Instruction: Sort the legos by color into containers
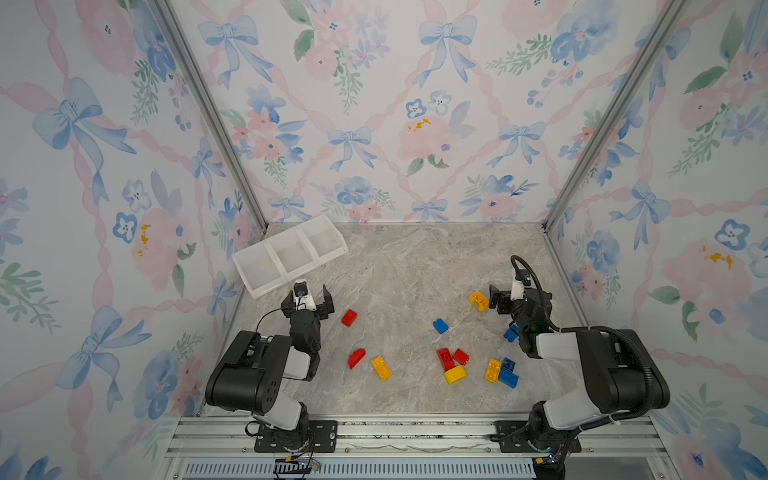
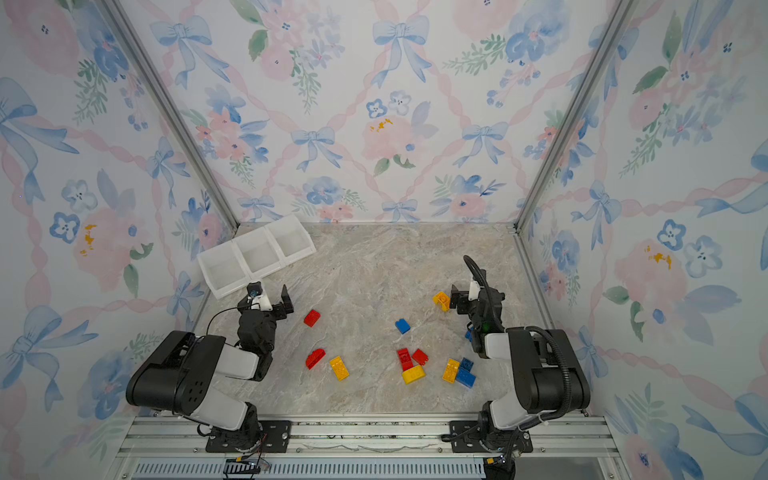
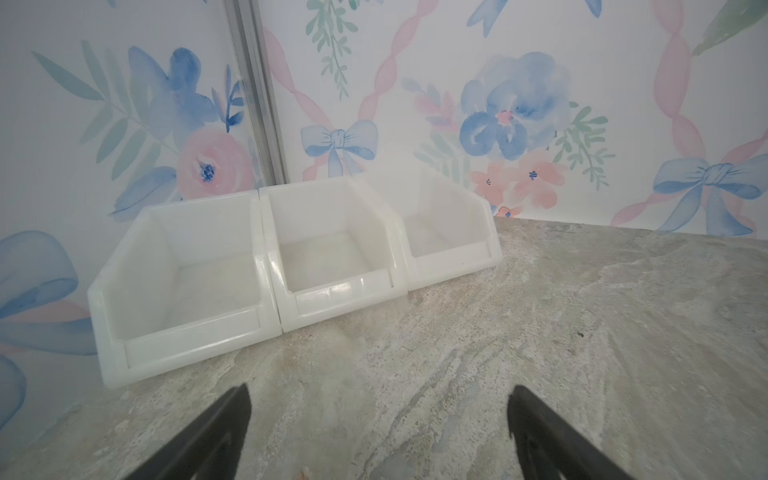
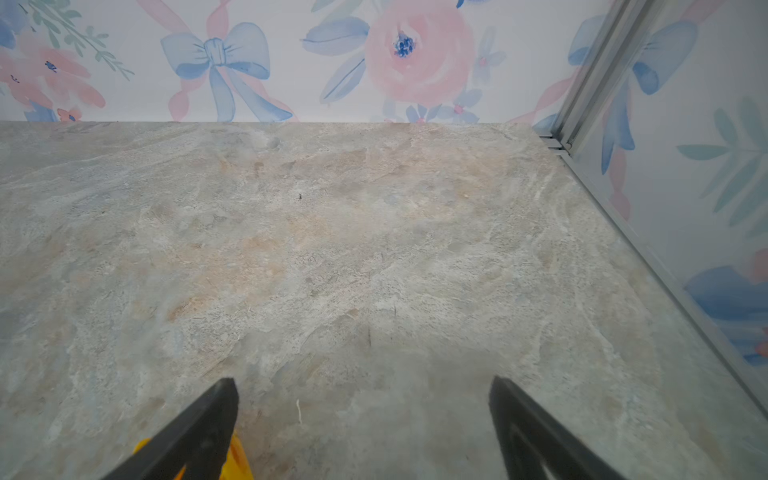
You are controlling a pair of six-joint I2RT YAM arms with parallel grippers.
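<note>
Three joined white containers (image 1: 270, 291) (image 2: 226, 293) (image 3: 336, 297) stand empty at the back left corner. My left gripper (image 1: 308, 291) (image 2: 268, 293) (image 3: 379, 390) hovers open just in front of them, holding nothing. The legos lie loose on the table: two red ones (image 1: 349, 318) (image 1: 356, 358) and a yellow one (image 1: 381, 368) left of centre, a blue one (image 1: 440, 326) mid-table, and a mixed cluster (image 1: 455, 375) towards the front right. My right gripper (image 1: 509, 291) (image 2: 469, 291) (image 4: 362, 381) is open and empty, with a yellow lego (image 1: 478, 300) (image 4: 239, 457) just outside its left finger.
Flowered walls with aluminium corner posts (image 1: 582, 166) close in the marble table (image 1: 395, 266) on three sides. A metal rail (image 1: 395, 432) carries both arm bases along the front edge. A blue lego (image 1: 511, 333) sits half hidden under the right arm.
</note>
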